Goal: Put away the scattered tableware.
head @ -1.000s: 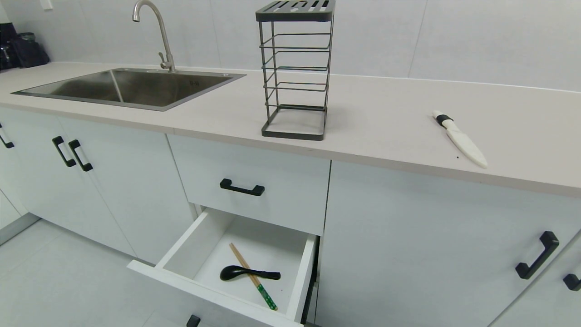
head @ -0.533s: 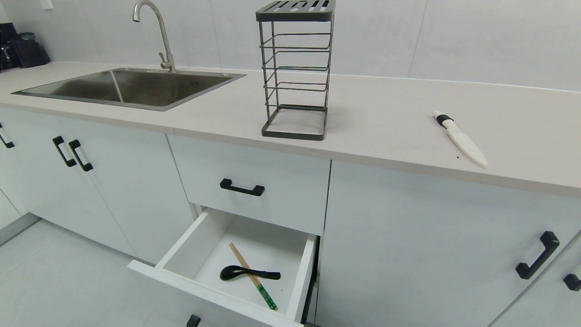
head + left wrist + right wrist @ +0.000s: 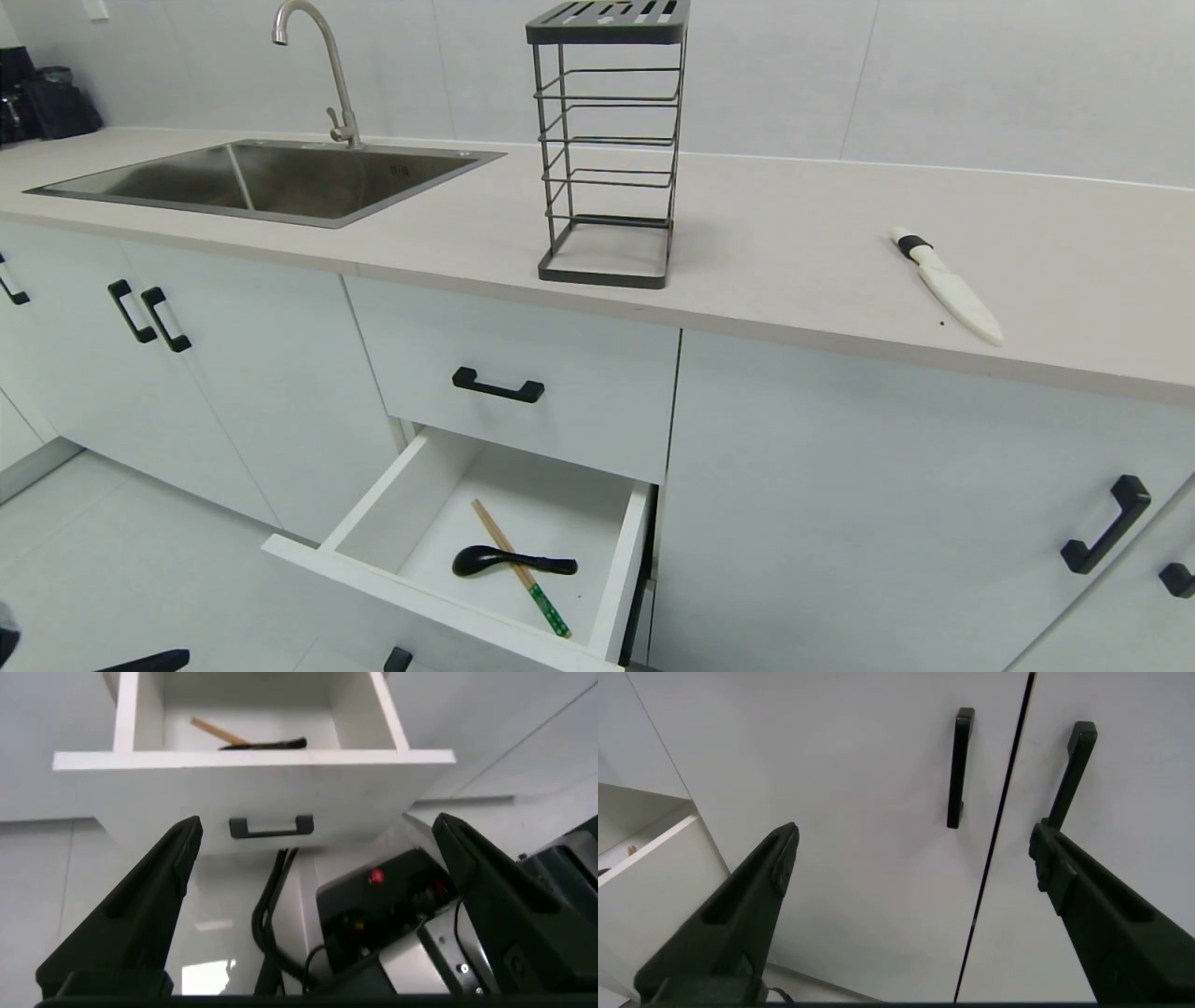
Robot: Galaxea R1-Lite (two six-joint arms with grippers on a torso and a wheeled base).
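A: What has changed?

B: Little; the left gripper has edged into the head view's seven o'clock corner, fingers spread wide and empty, facing the open drawer; the right gripper, also spread and empty, faces closed cabinet doors.

A: And the tableware?

B: Unmoved; the black spoon and chopsticks lie crossed in the drawer; the white knife lies on the countertop, at three o'clock from the wire rack.

A: Meaning?

B: Likely only the knife is left to stow; neither gripper is near it yet.
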